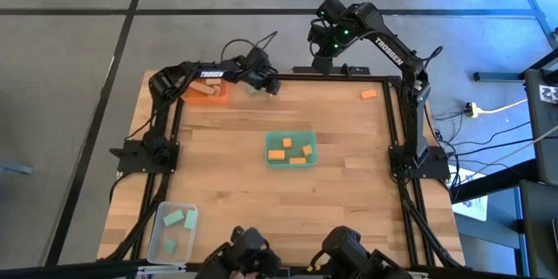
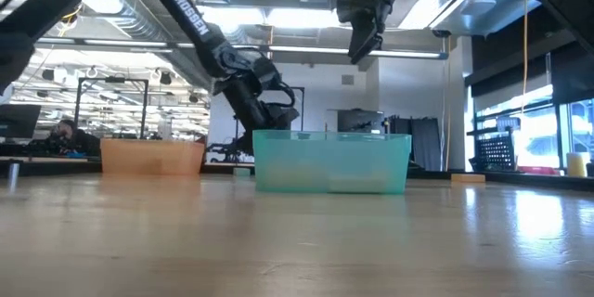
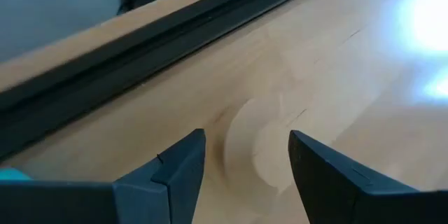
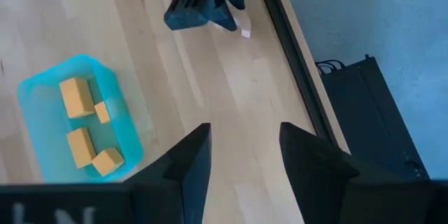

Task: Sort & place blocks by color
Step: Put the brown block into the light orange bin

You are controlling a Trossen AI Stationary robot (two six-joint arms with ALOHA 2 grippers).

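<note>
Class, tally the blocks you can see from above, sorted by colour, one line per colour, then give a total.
Orange blocks: 5 (4 in the green tray, 1 loose near the far edge)
Mint-green blocks: 4 (3 in the clear tray, 1 on the table by the left gripper)
Pale wood blocks: at least 3, in the orange tray
Total: at least 12 clearly visible

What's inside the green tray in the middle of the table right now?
Four orange blocks lie in the green tray, clear from above and from the right wrist view. In the low view the tray's frosted wall hides them.
</note>
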